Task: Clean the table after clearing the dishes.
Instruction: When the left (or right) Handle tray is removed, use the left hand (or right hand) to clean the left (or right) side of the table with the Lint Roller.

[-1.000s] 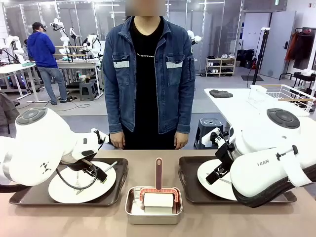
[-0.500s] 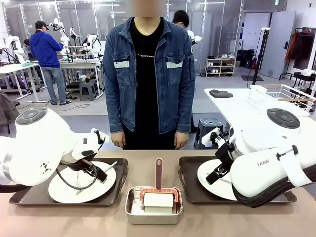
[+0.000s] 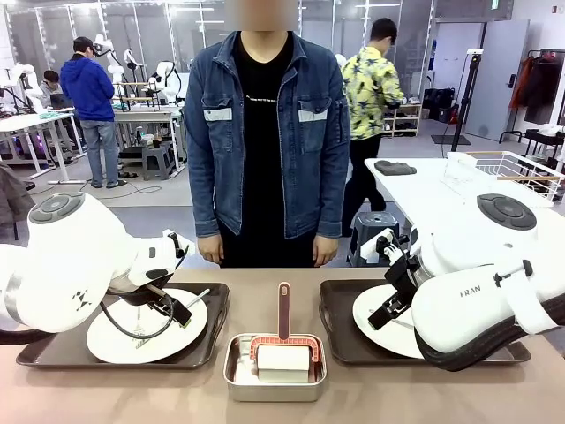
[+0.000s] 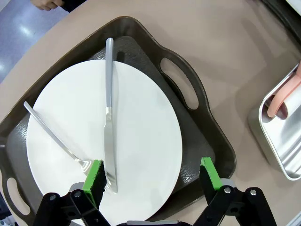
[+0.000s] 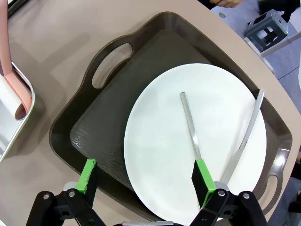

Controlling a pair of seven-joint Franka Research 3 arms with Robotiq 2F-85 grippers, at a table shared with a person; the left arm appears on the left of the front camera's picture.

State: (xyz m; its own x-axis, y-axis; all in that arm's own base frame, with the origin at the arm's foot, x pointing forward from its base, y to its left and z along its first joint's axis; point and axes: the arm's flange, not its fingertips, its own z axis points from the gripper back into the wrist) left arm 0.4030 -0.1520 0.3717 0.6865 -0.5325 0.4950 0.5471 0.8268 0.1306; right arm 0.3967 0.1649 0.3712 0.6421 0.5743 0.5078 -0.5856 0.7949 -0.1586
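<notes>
On the tan table (image 3: pixel 274 283) lie two dark brown handled trays. The left tray (image 3: pixel 53 352) (image 4: pixel 197 117) carries a white plate (image 3: pixel 124 344) (image 4: pixel 141 132) with a knife (image 4: pixel 108 117) and a fork (image 4: pixel 51 136). The right tray (image 3: pixel 340 336) (image 5: pixel 117 113) bears a white plate (image 3: pixel 375 322) (image 5: pixel 160 141) with a knife (image 5: pixel 190 125) and a fork (image 5: pixel 245 134). My left gripper (image 3: pixel 172 309) (image 4: pixel 151 175) hangs open just above the left plate. Over the right plate, my right gripper (image 3: pixel 388 311) (image 5: pixel 145 175) is open too. Neither holds anything.
Between the trays sits a shiny steel pan (image 3: pixel 231 371) (image 4: pixel 282 150) (image 5: pixel 7 136) holding a white block and a pink-handled tool (image 3: pixel 283 311). A person in a denim jacket (image 3: pixel 265 132) stands at the table's far edge, hands down.
Both arms and the dishes have stayed still. Far behind, a person in a yellow patterned shirt has walked to the right.
</notes>
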